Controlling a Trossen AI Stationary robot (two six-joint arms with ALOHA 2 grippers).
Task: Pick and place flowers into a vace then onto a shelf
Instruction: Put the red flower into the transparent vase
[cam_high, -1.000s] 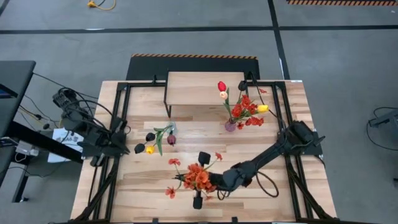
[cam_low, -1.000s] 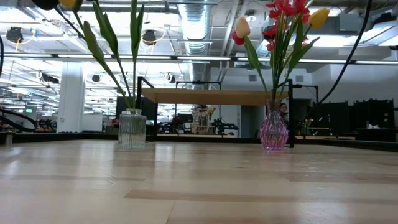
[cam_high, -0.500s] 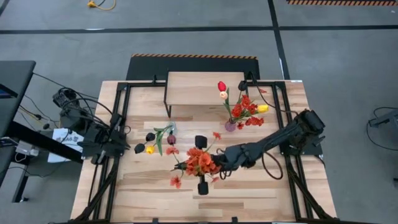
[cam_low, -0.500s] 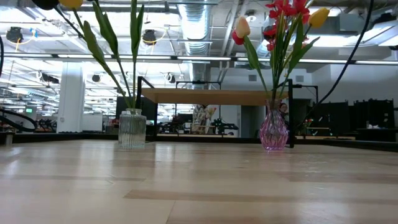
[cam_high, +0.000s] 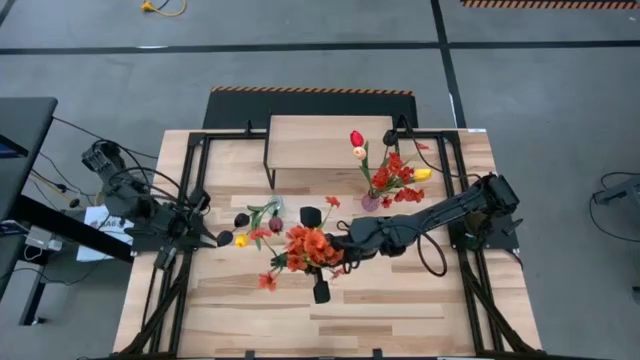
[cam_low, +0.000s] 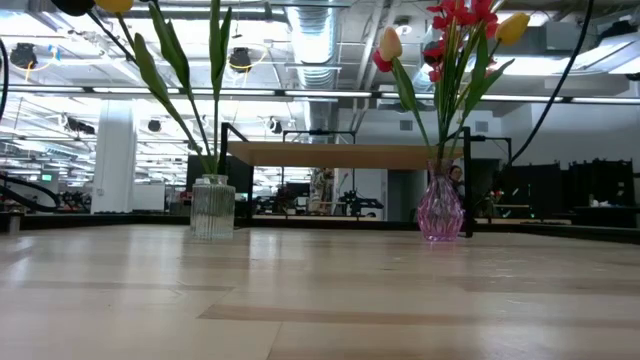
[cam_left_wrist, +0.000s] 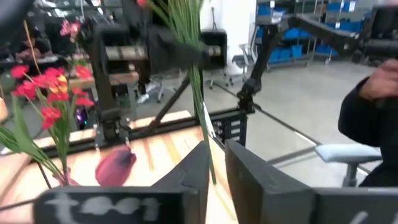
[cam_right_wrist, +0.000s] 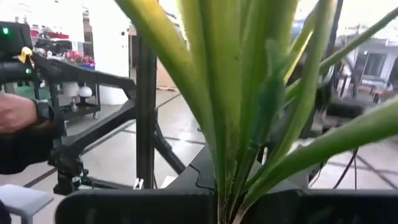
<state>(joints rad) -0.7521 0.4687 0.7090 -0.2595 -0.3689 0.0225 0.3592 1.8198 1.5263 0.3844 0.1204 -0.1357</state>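
Even bright overhead light, soft shadows; low view ceiling glare; wrist views blurred, perhaps motion.

Low view: flowers (cam_low: 455, 40) in both vases cut off at 12 o'clock. High view: right end effector (cam_high: 335, 243) hidden beneath its red-orange bunch (cam_high: 305, 247); left end effector (cam_high: 218, 240) small but visible.

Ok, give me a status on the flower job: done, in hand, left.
Done: the pink vase is full of red, cream and yellow flowers; the clear ribbed vase holds a few tulips.
In hand: the right end effector is shut on the red-orange bunch, carrying it above the table near the clear vase.
Left: that bunch still needs a vase, and the shelf is bare, with both vases on the table. The left end effector is opening to the left of the clear vase.
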